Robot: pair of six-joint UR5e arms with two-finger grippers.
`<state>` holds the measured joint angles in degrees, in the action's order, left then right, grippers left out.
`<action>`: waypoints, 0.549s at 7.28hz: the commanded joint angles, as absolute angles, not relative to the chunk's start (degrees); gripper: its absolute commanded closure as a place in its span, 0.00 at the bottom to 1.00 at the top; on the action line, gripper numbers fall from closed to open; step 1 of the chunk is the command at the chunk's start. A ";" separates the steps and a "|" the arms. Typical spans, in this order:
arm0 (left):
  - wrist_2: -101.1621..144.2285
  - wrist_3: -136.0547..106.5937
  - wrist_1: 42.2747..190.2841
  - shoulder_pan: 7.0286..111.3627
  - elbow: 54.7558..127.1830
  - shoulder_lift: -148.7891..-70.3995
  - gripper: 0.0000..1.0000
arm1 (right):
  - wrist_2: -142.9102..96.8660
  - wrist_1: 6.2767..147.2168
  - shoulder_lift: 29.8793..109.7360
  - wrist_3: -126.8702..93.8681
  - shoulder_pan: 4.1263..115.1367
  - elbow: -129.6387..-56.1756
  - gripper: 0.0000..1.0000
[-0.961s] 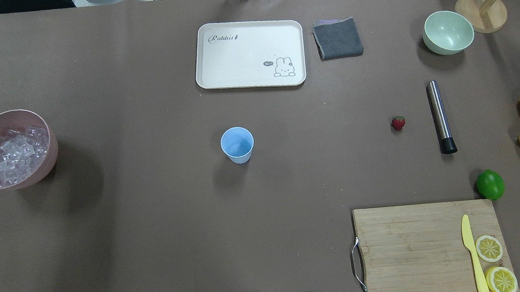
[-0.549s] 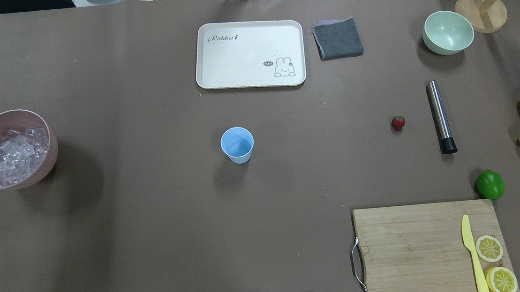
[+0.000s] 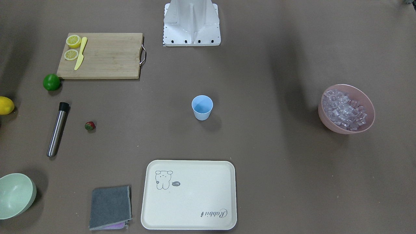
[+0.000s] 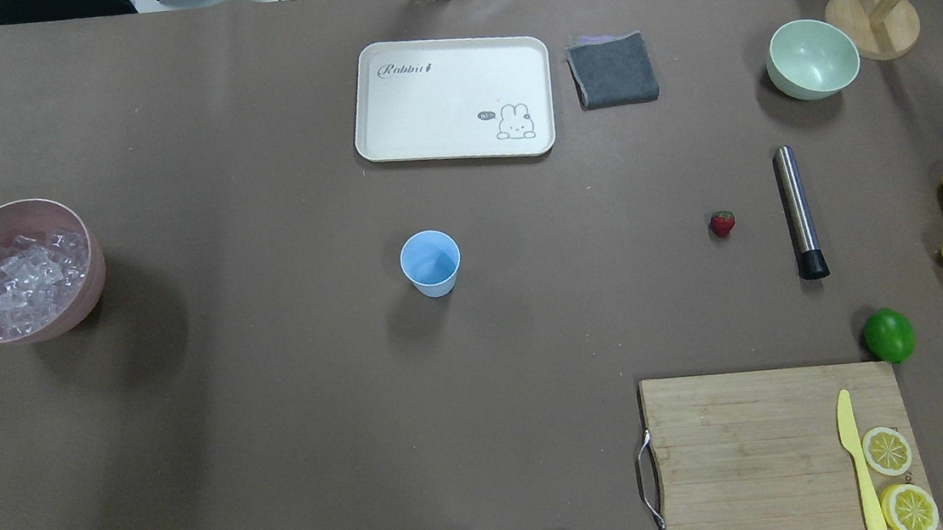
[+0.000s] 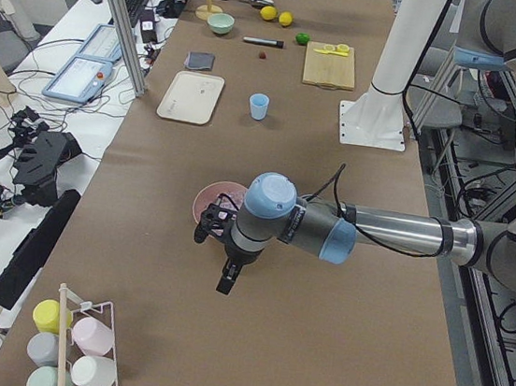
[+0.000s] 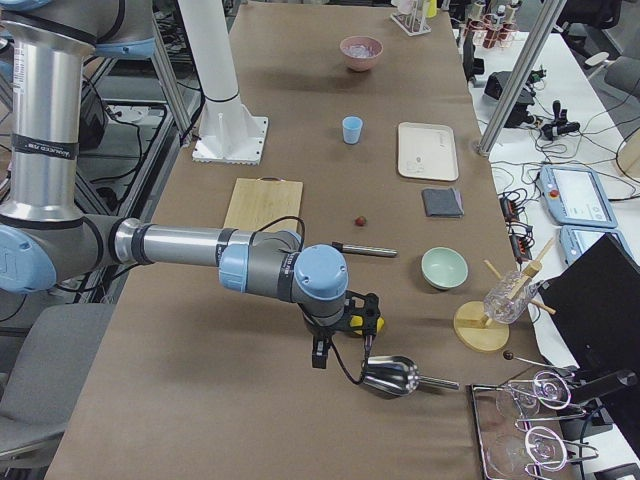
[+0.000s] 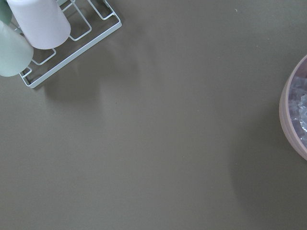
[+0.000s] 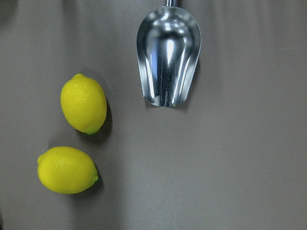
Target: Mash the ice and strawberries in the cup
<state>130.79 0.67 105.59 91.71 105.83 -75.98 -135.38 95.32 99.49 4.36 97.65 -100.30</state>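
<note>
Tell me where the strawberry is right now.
In the overhead view the strawberry lies right of centre, on the robot's right side, just left of the steel tube and far to the right of the cup.

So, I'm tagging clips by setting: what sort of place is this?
Likely a robotics lab staged as a drinks bench: a grey industrial robot arm, a white desk strewn with cables, and a wooden chopping board with lemon slices.

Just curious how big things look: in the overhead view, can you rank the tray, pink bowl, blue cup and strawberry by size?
Largest to smallest:
1. tray
2. pink bowl
3. blue cup
4. strawberry
No close calls here.
</note>
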 commanded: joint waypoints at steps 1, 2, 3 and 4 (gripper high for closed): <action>130.78 0.61 105.56 91.67 103.90 -77.78 0.02 | -135.70 95.36 99.15 4.22 97.65 -101.16 0.00; 130.69 0.70 105.56 91.67 103.02 -78.31 0.02 | -135.09 95.36 98.71 4.31 97.47 -101.08 0.00; 130.87 0.70 105.73 91.67 102.14 -79.09 0.02 | -135.00 95.36 98.18 4.31 97.30 -100.90 0.00; 130.70 0.70 105.73 91.67 101.95 -79.19 0.02 | -135.09 95.27 98.17 4.22 97.29 -101.25 0.00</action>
